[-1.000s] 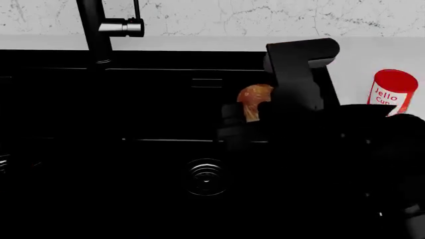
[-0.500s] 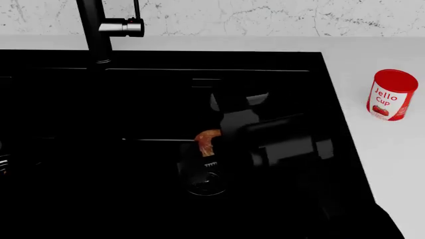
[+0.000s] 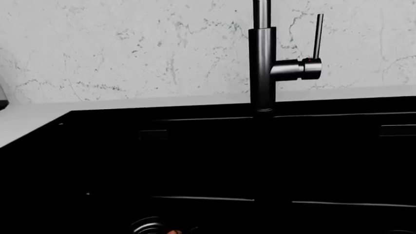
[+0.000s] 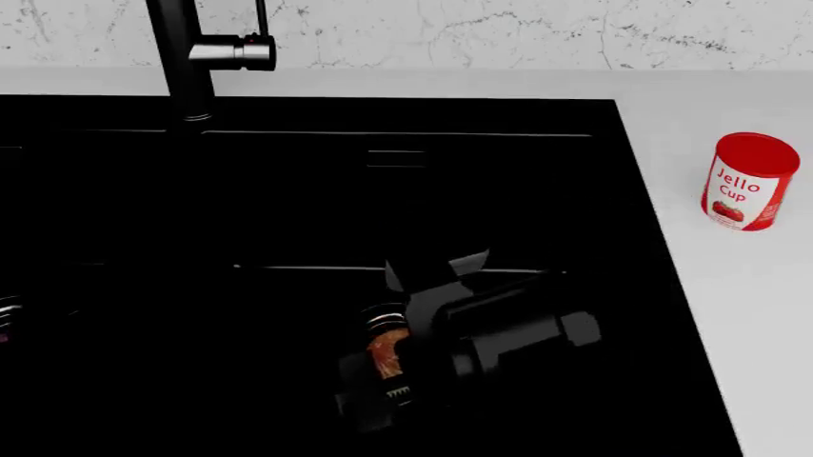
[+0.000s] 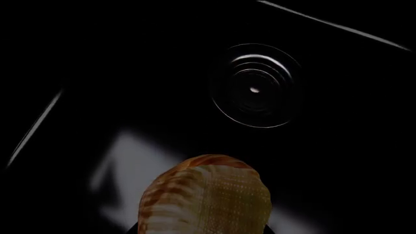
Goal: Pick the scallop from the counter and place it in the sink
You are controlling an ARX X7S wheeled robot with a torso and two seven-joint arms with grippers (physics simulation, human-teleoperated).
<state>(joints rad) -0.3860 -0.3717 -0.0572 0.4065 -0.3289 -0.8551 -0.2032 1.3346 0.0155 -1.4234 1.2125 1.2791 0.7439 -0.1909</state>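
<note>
The tan, orange-brown ribbed scallop (image 4: 385, 353) sits in my right gripper (image 4: 381, 367), low inside the black sink (image 4: 254, 190) and right by the round ringed drain. In the right wrist view the scallop (image 5: 204, 195) fills the near part of the picture, above the sink floor, with the drain (image 5: 255, 87) beyond it. The jaws are shut on the shell. The black tap (image 4: 190, 52) stands at the sink's back rim. The white counter (image 4: 749, 286) lies to the right. My left gripper is not in view; its wrist view shows the tap (image 3: 263, 63) and the sink (image 3: 195, 161).
A red jello cup (image 4: 748, 181) stands on the counter right of the sink. A marbled white wall (image 4: 508, 29) runs behind the counter. The sink's right rim (image 4: 661, 248) lies between the gripper and the cup.
My right gripper has carried the scallop from the sink's right back part forward and down, to just over the drain. The left arm has not visibly moved.
</note>
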